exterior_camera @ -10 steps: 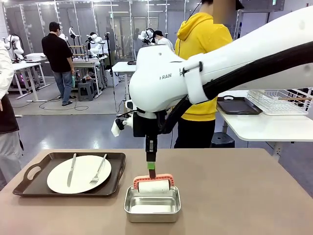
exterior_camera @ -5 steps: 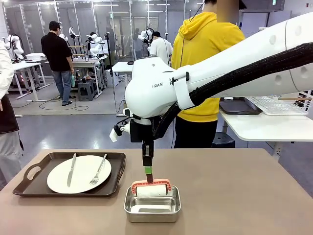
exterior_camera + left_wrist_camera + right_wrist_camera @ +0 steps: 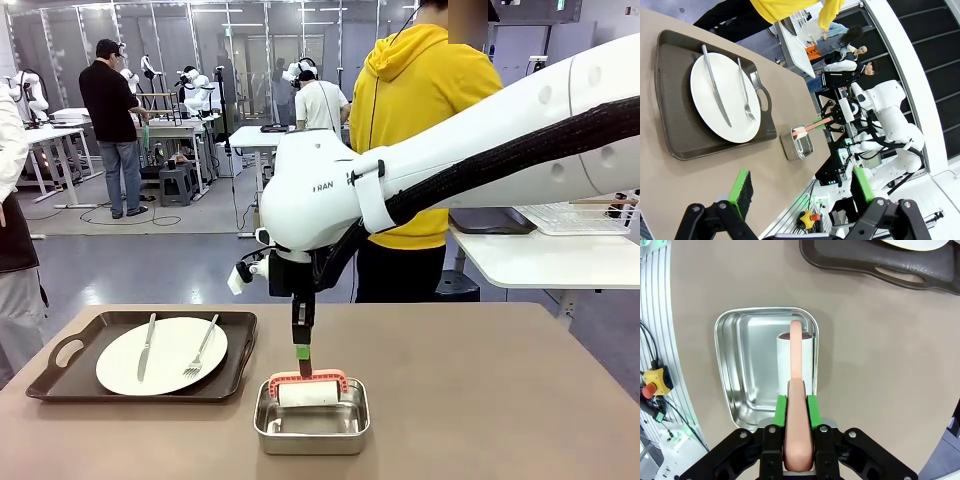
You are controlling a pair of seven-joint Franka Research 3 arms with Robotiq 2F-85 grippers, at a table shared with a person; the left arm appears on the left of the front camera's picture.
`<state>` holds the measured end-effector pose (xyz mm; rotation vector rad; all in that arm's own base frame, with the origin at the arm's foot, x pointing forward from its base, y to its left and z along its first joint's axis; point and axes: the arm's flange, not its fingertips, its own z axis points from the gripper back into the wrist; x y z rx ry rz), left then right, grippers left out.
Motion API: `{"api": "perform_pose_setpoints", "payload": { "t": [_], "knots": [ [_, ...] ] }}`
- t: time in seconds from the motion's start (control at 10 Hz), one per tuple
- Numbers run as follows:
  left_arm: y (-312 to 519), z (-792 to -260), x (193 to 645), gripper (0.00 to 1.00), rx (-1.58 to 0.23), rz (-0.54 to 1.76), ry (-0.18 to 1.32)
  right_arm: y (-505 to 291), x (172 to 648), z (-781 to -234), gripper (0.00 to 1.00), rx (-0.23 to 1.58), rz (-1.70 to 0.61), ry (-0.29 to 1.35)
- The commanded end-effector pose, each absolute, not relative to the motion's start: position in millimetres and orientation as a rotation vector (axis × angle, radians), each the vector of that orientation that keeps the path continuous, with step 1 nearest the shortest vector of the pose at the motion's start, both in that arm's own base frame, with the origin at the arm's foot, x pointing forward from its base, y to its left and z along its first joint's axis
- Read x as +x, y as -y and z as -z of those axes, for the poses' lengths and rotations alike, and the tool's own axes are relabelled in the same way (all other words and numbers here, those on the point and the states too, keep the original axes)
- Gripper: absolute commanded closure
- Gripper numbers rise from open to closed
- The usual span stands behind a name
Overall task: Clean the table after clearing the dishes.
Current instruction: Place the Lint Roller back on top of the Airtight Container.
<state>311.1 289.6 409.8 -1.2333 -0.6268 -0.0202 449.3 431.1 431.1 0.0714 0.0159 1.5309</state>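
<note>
On the brown table [image 3: 500, 400], at the left, a white plate [image 3: 160, 355] with a knife and fork lies on a dark handled tray [image 3: 65, 352]. My right gripper [image 3: 303, 350] is shut on the pink handle of a lint roller [image 3: 308, 392], whose white roll rests inside a small steel pan [image 3: 312, 428]. The right wrist view looks down the handle [image 3: 796, 365] into the pan [image 3: 740, 365]. In the left wrist view my left gripper [image 3: 802, 187] hangs open and empty above the table, with the plate [image 3: 725, 97] and pan [image 3: 797, 145] beyond it.
A person in a yellow hoodie [image 3: 420, 110] stands at the table's far edge, turned away. A white side table [image 3: 540, 260] with a wire rack and a dark tray stands at the right. The tray's handle [image 3: 900, 272] lies close to the pan.
My right arm has sunk a little and shifted slightly left, setting the roller lower into the steel pan. The plate and tray have not moved.
</note>
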Motion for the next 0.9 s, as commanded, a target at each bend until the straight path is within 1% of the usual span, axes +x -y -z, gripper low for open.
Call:
{"api": "perform_pose_setpoints", "payload": {
  "t": [0.0,0.7,0.8],
  "knots": [
    [-290.5,-410.7,309.2,0.0,-1.23,0.022,0.634,-423.0,448.5,-418.6,0.8,0.1,-1.549,0.006],
    [-290.5,-410.7,309.2,0.0,-1.23,0.022,0.634,-398.5,464.3,-395.8,0.8,0.131,-1.589,-0.015],
    [-290.5,-410.7,309.2,0.0,-1.23,0.022,0.634,-397.4,465.7,-395.8,0.75,0.132,-1.587,-0.017]
  ]
}}
